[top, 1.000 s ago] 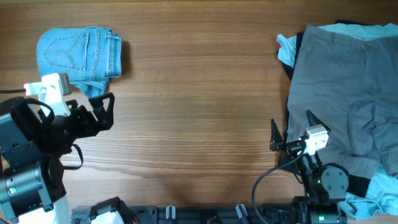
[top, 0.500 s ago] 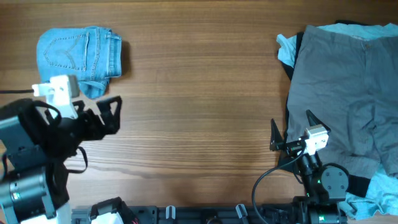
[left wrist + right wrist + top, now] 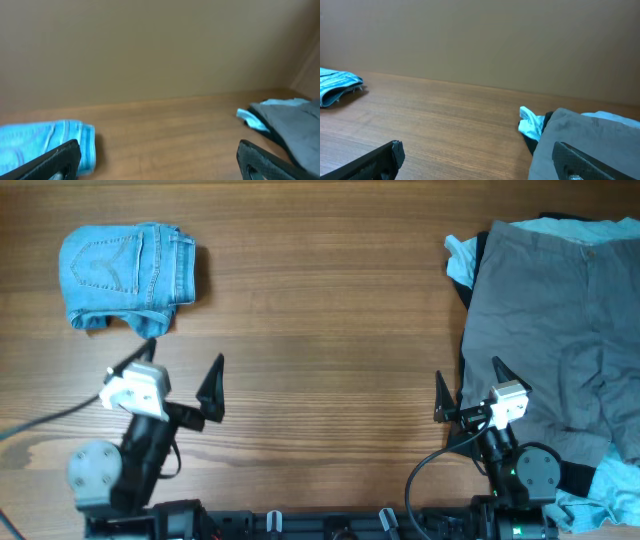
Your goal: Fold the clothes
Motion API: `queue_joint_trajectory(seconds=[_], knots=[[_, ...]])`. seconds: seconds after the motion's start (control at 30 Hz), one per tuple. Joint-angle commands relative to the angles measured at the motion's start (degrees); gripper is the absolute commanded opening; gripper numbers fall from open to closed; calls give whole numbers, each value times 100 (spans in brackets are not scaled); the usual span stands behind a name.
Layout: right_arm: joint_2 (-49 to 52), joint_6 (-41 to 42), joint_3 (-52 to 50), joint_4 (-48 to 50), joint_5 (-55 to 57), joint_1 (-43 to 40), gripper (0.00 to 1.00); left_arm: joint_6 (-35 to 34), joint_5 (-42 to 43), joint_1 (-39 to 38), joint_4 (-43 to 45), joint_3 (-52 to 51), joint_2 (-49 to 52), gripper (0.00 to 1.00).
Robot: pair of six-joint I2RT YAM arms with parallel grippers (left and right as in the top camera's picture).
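Observation:
The light-blue denim jeans (image 3: pixel 125 272) lie folded in a compact bundle at the table's far left; they also show in the left wrist view (image 3: pixel 45 147) and the right wrist view (image 3: pixel 337 84). Large grey shorts (image 3: pixel 560 330) lie spread at the right on a black garment (image 3: pixel 473 265) and a pale-blue one (image 3: pixel 458 260). My left gripper (image 3: pixel 172 375) is open and empty at the left, just in front of the jeans. My right gripper (image 3: pixel 470 385) is open and empty at the left edge of the shorts.
The wooden table (image 3: pixel 320 330) spans the view. More pale-blue cloth (image 3: pixel 610 485) pokes out at the front right corner under the shorts. Arm bases and cables sit along the front edge. A plain wall stands behind the table.
My left arm has shifted slightly toward the front of the table and swung rightward, gripper still open. The right arm has not moved.

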Motion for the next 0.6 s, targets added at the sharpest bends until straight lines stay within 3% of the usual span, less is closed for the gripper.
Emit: queue_joint_trajectory(seconds=[0.0,0.17,0.37,0.57], knots=[[-66,90,-61,35,-111,-31,100,-439,-337,-116,385,-1029,-999,100],[-66,90,-61,33,-111,-31,100,-492,-664,-378,658,-1867,-1805,100],[-66,90,-61,33,-111,-31,100,-492,-717,-415,2020,-2944,-1801,100],[-66,90,-61,35,-111,-31,100,-490,-719,-433,1523,-2970,-1801,100]])
